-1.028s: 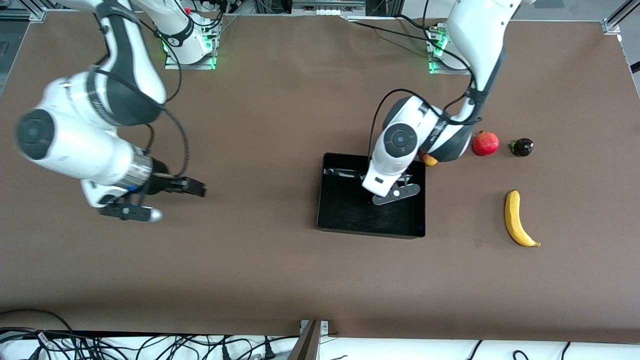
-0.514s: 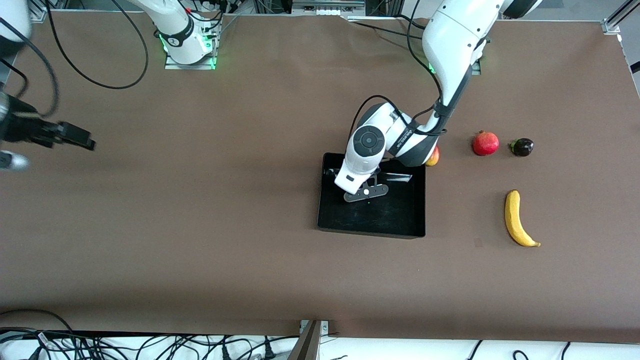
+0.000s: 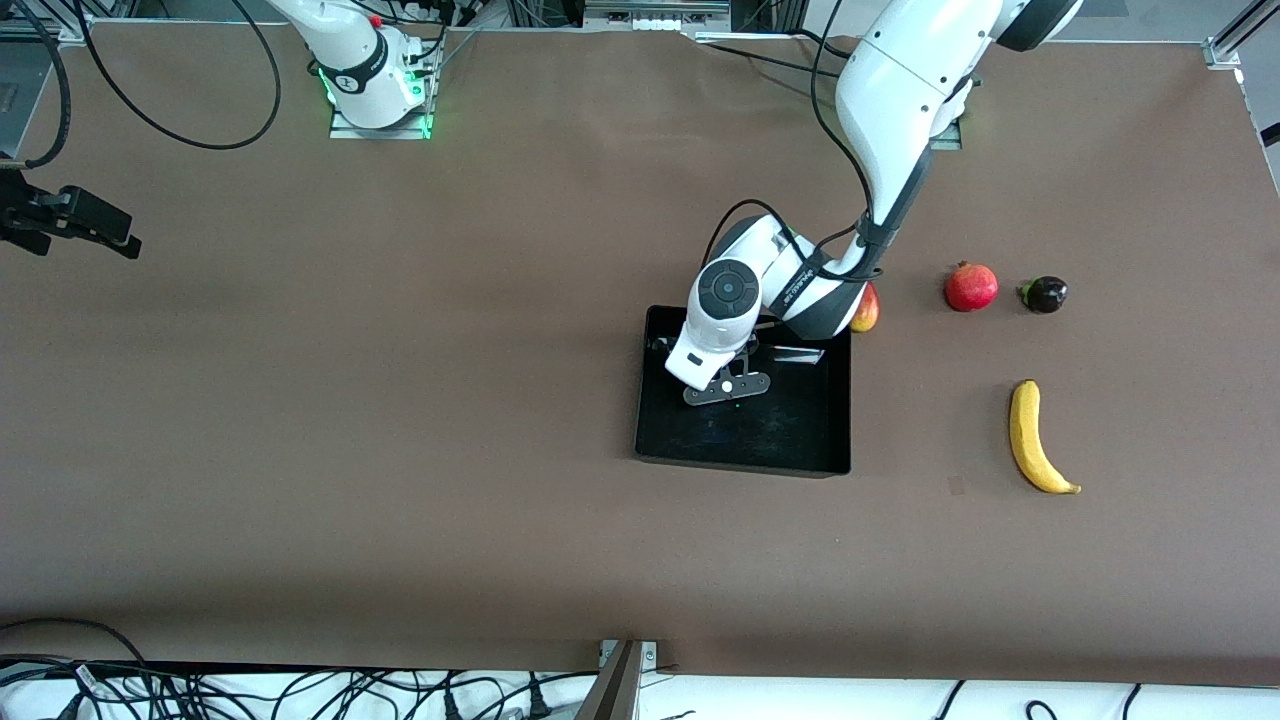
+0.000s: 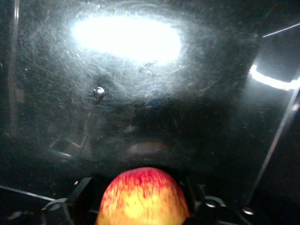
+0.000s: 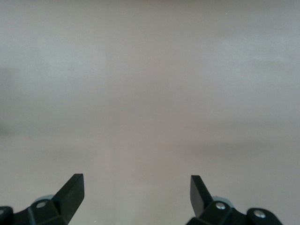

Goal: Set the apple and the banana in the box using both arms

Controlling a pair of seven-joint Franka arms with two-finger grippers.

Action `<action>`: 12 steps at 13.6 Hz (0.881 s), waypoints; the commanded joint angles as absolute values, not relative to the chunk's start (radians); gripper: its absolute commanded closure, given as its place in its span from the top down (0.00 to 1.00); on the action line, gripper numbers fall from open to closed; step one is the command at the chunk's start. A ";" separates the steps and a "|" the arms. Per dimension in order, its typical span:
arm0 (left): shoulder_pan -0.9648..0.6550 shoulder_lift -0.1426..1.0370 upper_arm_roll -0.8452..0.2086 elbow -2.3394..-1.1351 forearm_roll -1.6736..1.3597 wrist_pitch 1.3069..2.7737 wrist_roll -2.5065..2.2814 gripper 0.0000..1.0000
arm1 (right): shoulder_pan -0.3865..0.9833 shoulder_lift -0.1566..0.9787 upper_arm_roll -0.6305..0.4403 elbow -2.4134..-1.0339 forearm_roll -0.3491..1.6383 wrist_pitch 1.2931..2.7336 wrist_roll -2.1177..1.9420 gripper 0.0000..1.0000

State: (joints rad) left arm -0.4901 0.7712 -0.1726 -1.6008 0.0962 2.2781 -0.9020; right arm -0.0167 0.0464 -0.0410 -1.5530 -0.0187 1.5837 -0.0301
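Note:
My left gripper [image 3: 726,386] is over the black box [image 3: 800,440], low above its floor. In the left wrist view it [image 4: 140,185] is opening around the apple [image 4: 142,199], red with yellow streaks, over the glossy box floor [image 4: 140,84]. The apple is hidden under the hand in the front view. The banana [image 3: 1034,440] lies on the table toward the left arm's end, apart from the box. My right gripper [image 3: 75,225] is open and empty at the right arm's end of the table; its wrist view [image 5: 136,192] shows only bare table.
A red-and-yellow oval fruit [image 3: 866,308] lies against the box's outer corner, partly under the left arm. A round red fruit with a crown tip [image 3: 971,287] and a small dark fruit [image 3: 1044,294] lie farther from the camera than the banana.
The left gripper moved across the box toward the right arm's end. The right arm swung away to the table's edge.

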 commanded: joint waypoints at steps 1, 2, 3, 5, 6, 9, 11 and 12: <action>-0.486 0.773 -0.173 -1.568 0.121 2.234 -0.937 1.00 | -0.044 0.014 -0.015 -1.595 -0.035 1.597 -0.044 1.00; -0.479 0.749 -0.172 -1.550 0.114 2.183 -0.936 1.00 | -0.044 0.014 -0.015 -1.595 -0.031 1.594 -0.044 1.00; -0.471 0.738 -0.172 -1.511 0.107 2.131 -0.931 1.00 | -0.044 0.021 -0.015 -1.592 -0.029 1.595 -0.046 1.00; -0.450 0.735 -0.172 -1.422 0.097 2.013 -0.930 1.00 | -0.037 0.026 -0.017 -1.579 -0.031 1.594 -0.046 1.00; -0.437 0.730 -0.172 -1.389 0.078 1.962 -0.930 1.00 | -0.035 0.025 -0.015 -1.580 -0.032 1.594 -0.046 1.00; -0.352 0.648 -0.172 -1.367 0.077 1.859 -0.859 1.00 | -0.035 0.026 -0.015 -1.577 -0.031 1.591 -0.049 1.00; -0.292 0.606 -0.170 -1.378 0.077 1.818 -0.772 1.00 | -0.035 0.025 -0.018 -1.577 -0.031 1.591 -0.049 1.00; -0.247 0.595 -0.170 -1.379 0.077 1.806 -0.720 1.00 | -0.035 0.026 -0.018 -1.577 -0.032 1.592 -0.049 1.00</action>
